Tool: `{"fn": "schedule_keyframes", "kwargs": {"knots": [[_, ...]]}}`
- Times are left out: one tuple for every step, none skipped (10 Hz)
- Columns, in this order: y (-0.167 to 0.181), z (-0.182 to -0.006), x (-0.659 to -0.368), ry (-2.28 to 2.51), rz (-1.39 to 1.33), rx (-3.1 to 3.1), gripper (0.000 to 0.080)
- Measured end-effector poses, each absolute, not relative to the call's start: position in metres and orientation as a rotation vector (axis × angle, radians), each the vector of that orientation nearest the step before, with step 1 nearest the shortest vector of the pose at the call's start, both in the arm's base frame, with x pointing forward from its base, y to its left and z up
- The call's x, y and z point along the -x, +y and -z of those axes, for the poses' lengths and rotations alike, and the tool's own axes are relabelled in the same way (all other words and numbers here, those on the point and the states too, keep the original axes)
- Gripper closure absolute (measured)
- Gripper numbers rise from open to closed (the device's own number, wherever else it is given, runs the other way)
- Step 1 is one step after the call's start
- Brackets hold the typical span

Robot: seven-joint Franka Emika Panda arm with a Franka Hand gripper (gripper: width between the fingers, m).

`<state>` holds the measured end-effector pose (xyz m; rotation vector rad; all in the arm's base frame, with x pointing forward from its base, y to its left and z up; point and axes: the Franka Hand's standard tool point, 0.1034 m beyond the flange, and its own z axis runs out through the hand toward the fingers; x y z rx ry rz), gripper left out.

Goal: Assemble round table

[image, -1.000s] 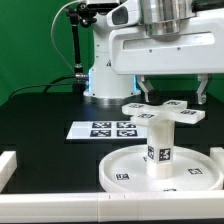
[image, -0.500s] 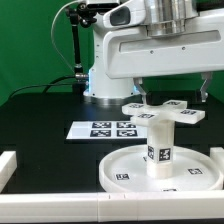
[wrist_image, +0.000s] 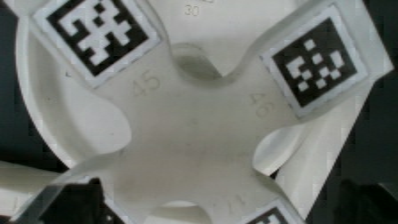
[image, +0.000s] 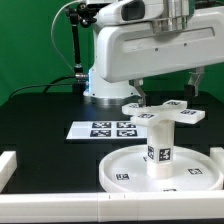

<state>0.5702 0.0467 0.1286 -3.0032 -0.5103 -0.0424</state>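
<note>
Bright, even light is filling the exterior view, washing the white robot housing (image: 150, 50) almost flat, while the black tabletop (image: 40, 110) is swallowing most shadows. The whole picture is looking soft and coarse. In the wrist view the cross-shaped foot piece (wrist_image: 178, 130) is sitting very close and slightly blurred, with grey shading gathering in its curved hollows.

The black table (image: 40, 112) carries the marker board (image: 106, 129), round disc (image: 111, 172) and border bars (image: 8, 166).

The large white plastic rimmed round disc (image: 112, 172) is lying flat, showing square black-and-white markers. The short thick white cylinder leg (image: 159, 140) is standing upright at that disc's centre, carrying the white cross-shaped foot piece (image: 165, 110) level on top.
</note>
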Motion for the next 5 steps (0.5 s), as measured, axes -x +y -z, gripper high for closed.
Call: {"fn": "schedule_keyframes", "kwargs": {"knots": [[0.0461, -0.1285, -0.5702, -0.631, 0.048, 2.981, 0.0151], [0.0454, -0.1285, -0.5702, -0.734, 0.052, 2.96, 0.0151], [0.0424, -0.1294, -0.5714, -0.953, 0.056, 2.917, 0.0151], [0.0414, -0.1298, -0.572, -1.153, 0.057, 2.86, 0.0151], [0.0423, -0.1299, -0.572, -1.298, 0.059, 2.804, 0.0151]]}}
